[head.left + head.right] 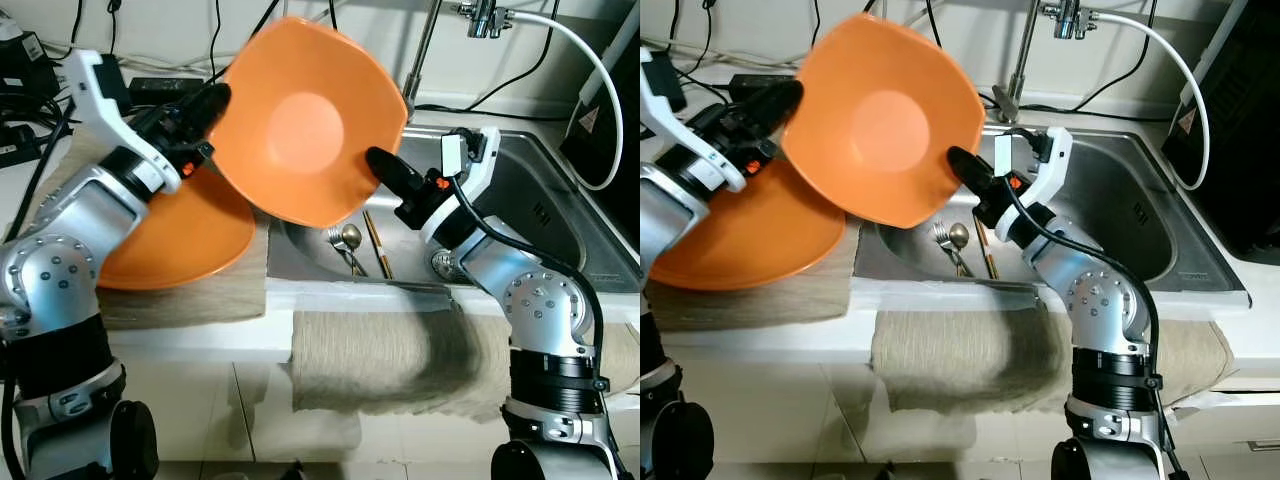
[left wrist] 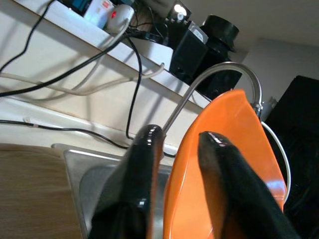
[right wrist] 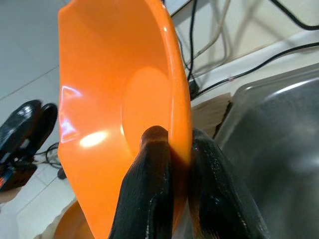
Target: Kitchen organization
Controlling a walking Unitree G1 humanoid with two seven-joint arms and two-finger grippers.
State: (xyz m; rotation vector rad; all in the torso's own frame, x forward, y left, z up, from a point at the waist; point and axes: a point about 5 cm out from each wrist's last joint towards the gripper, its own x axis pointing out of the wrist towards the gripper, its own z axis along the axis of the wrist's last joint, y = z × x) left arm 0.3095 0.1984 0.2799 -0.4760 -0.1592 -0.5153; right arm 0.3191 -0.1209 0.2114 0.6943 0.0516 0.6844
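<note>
Right wrist view shows the right gripper [image 3: 172, 149] clamped on the rim of the orange squarish plastic bowl [image 1: 300, 120]; the left gripper [image 1: 205, 110] is open around its 9 o'clock edge. The bowl hangs tilted above the steel sink [image 1: 560, 200]. If the right grip loosens, I think it could fall on the cutlery [image 1: 350, 245] at 6 o'clock
</note>
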